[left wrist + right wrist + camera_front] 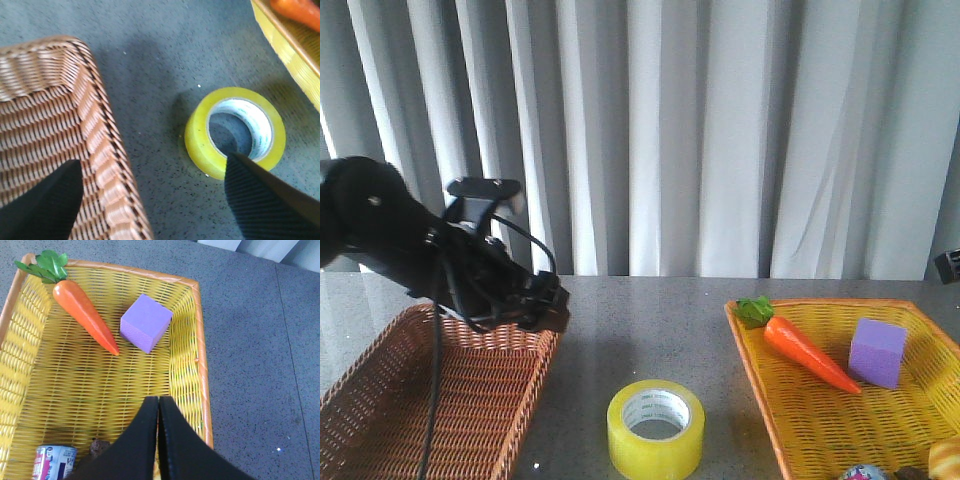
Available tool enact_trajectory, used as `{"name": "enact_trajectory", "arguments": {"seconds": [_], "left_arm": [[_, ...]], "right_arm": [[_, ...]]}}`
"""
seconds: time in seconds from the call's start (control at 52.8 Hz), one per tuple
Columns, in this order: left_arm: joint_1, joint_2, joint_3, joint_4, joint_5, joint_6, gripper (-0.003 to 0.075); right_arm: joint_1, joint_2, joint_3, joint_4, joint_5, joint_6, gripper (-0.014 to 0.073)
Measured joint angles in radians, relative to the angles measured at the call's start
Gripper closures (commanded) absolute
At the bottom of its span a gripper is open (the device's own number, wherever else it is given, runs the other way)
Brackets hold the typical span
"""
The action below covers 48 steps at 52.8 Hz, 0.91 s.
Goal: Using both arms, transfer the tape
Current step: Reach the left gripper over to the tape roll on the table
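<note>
Tape [656, 428] lies flat on the grey surface [650, 320], just beyond the left tool [150, 195], whose fingers [265, 200] are spread apart, one over the brown basket [55, 130], the other beside the roll. The right tool [158, 440], pressed together, hangs above the yellow basket [200, 365] holding a carrot [85, 315] and purple block [146, 322].

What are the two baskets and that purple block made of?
Brown basket: looks like woven wicker or rattan, matte, with ribbed strands. Yellow basket: a similar weave but glossier, possibly plastic, with an orange rim. Purple block: probably foam, given its matte, slightly grainy faces and soft edges.
</note>
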Motion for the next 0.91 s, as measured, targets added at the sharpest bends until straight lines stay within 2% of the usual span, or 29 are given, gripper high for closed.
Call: {"name": "enact_trajectory", "arguments": {"seconds": [0.397,0.662,0.908], "left_arm": [[-0.179,0.233,-0.163,0.021,0.04,-0.04,0.0166],[-0.22,0.334,-0.224,0.164,0.072,-0.156,0.0166],[-0.222,0.397,-0.273,0.187,0.082,-0.248,0.0166]], "right_arm": [[0.0,0.0,0.0,0.0,0.0,0.0,0.0603],[0.0,0.0,0.0,0.0,0.001,0.0,0.0603],[0.0,0.0,0.0,0.0,0.001,0.0,0.0603]]}}
